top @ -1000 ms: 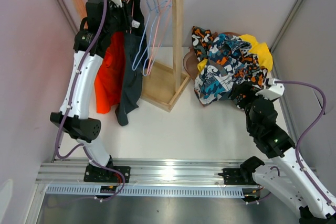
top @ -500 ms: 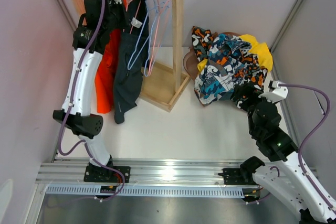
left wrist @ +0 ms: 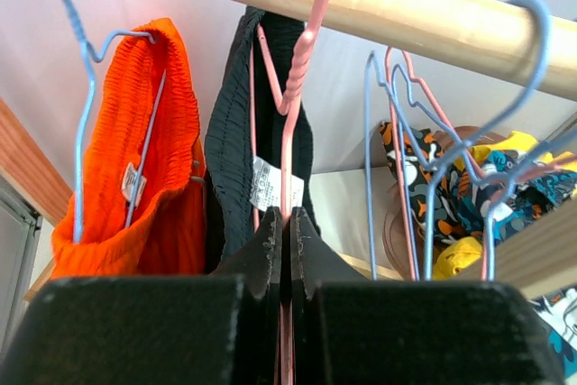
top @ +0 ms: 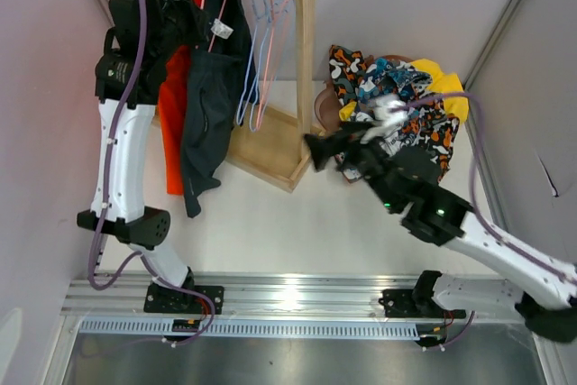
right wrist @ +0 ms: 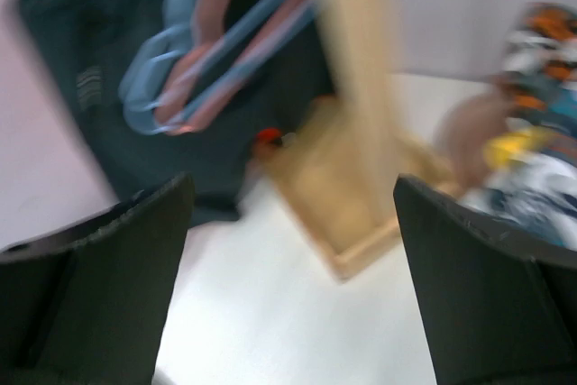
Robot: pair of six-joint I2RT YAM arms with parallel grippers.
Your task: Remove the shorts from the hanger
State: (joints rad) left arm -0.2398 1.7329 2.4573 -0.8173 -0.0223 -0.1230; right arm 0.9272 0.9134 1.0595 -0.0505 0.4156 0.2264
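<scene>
A light wooden clothes rack (top: 275, 146) stands at the far left corner of a white table (top: 297, 223), seen from above. Two garments hang side by side on its round wooden rail (left wrist: 379, 2). Plain bright orange shorts (left wrist: 135, 132) hang on a blue wire hanger (left wrist: 79, 169) nearest the rail's left end. Just beside them, plain black shorts (left wrist: 243, 151) hang on a pink wire hanger (left wrist: 297, 60). The left gripper (left wrist: 287, 218) is up at the rail, its jaws pinched together on the pink wire hanger's near side wire below the twisted neck. Several bare wire hangers (top: 257, 60), blue and pink, hang toward the rail's right end. Three more pairs (yellow, camouflage print and teal print) lie in a heap of loose shorts (top: 397, 119) at the table's far right corner, off any hanger. The right gripper (top: 317, 151) hovers over the table between the heap and the rack, jaws spread wide and holding nothing; its own view is blurred. Several things could go wrong from here. The thin wire may twist or slip in the pinch under the cloth's weight. The hook may snag the rail or drag the neighbouring hangers if lifted at an angle. The right arm may knock the rack's post, since it reaches in close.
</scene>
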